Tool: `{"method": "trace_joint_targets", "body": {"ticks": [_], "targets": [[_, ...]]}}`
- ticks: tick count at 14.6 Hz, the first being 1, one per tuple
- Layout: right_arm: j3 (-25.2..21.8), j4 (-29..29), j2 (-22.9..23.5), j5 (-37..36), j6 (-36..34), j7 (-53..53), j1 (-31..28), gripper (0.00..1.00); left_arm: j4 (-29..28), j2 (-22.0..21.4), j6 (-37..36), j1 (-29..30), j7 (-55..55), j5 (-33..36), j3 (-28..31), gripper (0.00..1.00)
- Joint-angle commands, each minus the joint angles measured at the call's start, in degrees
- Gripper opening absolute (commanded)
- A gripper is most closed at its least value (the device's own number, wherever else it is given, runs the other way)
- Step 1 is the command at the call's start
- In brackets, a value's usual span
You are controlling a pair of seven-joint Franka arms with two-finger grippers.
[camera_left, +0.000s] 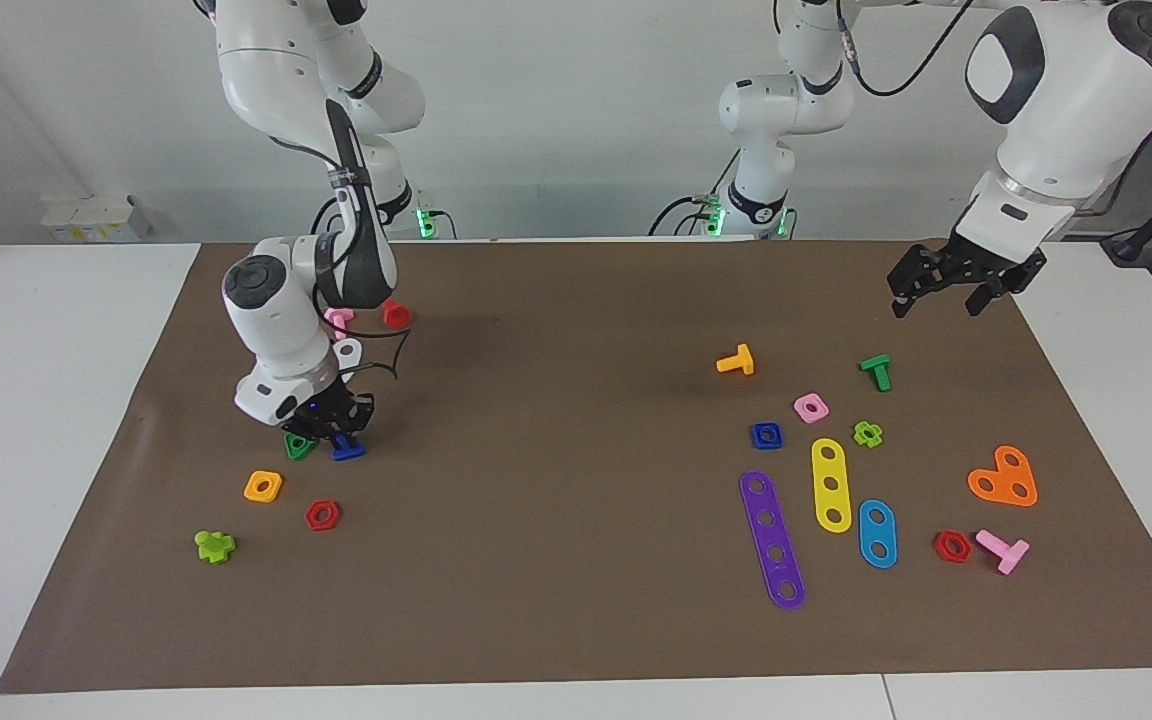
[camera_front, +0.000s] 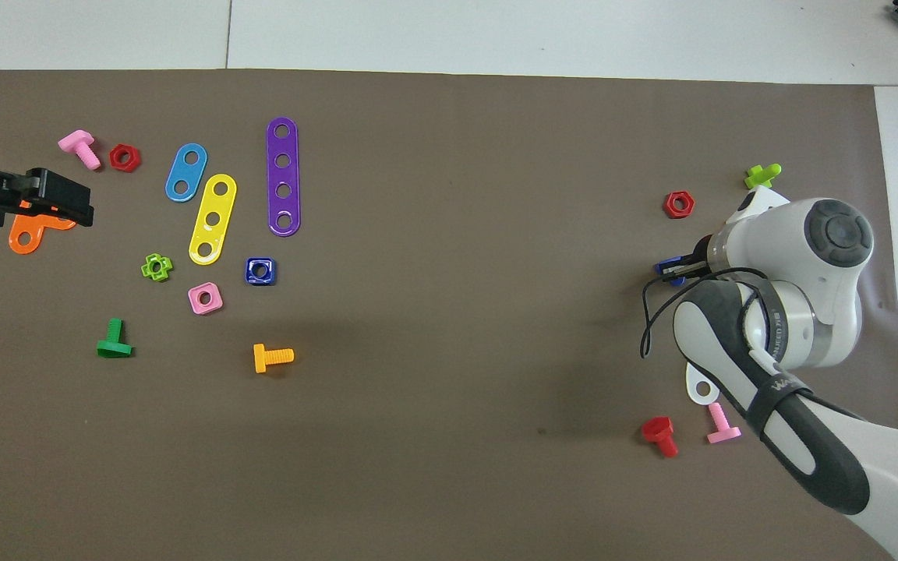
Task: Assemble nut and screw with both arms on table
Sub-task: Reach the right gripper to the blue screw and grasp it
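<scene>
Gripping low at the mat, the right gripper [camera_left: 334, 432] has its fingertips drawn together on the screw [camera_left: 346, 450], the dark-blue bolt at the right arm's end of the table [camera_left: 556, 640]; in the facing view the flat blue head shows just under the black fingers with the stub of shaft running up between them, so the bolt's long axis looks roughly upright in the grip, though the wrist hides most of it from overhead, where only a sliver of blue shows at the fingers. A green triangular nut [camera_left: 297, 446] lies just beside the screw, close against the gripper. The nut [camera_left: 766, 435], the dark-blue square with the round hole, lies flat on the mat well apart from the screw, toward the left arm's end, beside the pink square nut [camera_left: 811, 407] and just nearer the robots than the purple strip [camera_left: 772, 540]. The left gripper [camera_left: 946, 288] hangs in the air with its fingers spread, over the mat at its own end, farther from the robots than the green bolt [camera_left: 876, 371]; it waits there. What the coming move turns on, in my judgement, is this split: the screw is at the right arm, while the nut lies on the left arm's ground, and the left gripper is plainly the nearer of the two to it. The nut's hole faces up, so a descent from above, with the fingers across two of its flat sides, looks like the natural approach before the parts are brought together over the middle of the table.
</scene>
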Motion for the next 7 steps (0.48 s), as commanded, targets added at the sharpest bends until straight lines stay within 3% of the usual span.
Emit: {"method": "trace_joint_targets", "body": {"ticks": [1,7], "targets": [[0.12,0.07,-1.1,1.08,-1.39,-1.86,-0.25,0.0,-2.72,-2.32,1.13,0.8,0.15,-0.09,-0.35,1.0],[0.3,9.98,-2.86,1.0,-8.68,8.05,2.91,0.0,-3.33,-2.41,1.57,0.72,0.24,-0.35,-0.44,1.0]]}}
